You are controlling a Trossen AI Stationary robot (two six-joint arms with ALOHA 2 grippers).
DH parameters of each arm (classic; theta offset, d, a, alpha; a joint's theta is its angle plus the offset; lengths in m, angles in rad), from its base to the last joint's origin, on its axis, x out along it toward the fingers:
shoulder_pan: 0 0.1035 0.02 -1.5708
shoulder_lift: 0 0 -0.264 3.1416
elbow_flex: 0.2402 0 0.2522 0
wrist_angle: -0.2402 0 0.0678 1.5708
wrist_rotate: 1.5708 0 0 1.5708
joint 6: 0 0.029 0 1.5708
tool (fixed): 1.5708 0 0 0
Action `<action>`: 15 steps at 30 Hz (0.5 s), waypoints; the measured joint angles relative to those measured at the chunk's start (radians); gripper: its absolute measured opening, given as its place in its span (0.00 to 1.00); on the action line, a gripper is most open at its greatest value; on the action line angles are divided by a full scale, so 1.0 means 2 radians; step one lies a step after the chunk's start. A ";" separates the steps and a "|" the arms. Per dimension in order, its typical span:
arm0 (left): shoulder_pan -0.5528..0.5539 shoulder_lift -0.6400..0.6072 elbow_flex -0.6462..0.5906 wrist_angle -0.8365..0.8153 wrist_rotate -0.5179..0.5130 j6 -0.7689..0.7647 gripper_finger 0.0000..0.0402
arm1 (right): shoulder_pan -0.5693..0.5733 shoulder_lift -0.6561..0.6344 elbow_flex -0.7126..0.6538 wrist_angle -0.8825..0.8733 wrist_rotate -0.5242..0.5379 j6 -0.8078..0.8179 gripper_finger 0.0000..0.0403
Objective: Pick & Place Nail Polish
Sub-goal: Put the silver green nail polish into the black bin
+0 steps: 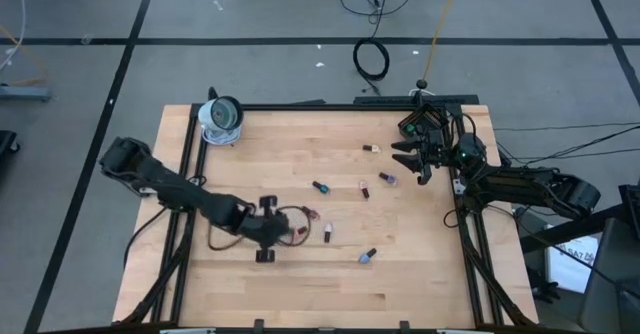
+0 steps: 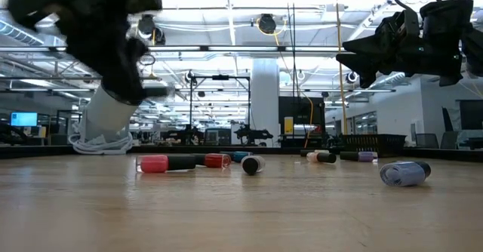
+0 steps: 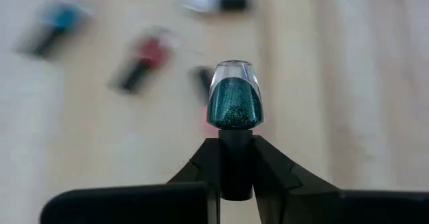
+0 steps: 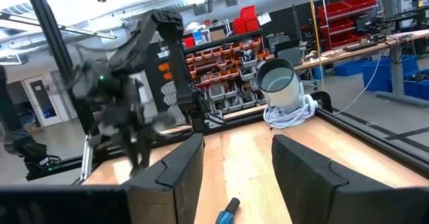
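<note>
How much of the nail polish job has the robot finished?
Hardly any looks done: no bottle sits in the white cup as far as the overhead view shows. In hand: the left gripper is shut on the cap of a green glitter bottle. Left: several more bottles lie on the table, like the red one and the purple one. The right gripper waits open at the table's right edge.

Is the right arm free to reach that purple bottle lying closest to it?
Probably yes. The right gripper hangs open and empty just beside the purple bottle, with bare table between them. The left gripper, shut on a green bottle, is far off.
</note>
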 joint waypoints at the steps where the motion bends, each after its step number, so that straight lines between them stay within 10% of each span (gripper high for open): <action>1: -0.001 -0.015 0.000 -0.003 -0.026 0.002 0.10 | 0.000 0.000 0.000 0.000 0.000 0.000 0.41; 15: 0.021 -0.225 -0.200 0.166 -0.147 0.021 0.10 | 0.000 0.000 0.000 0.000 0.000 -0.001 0.41</action>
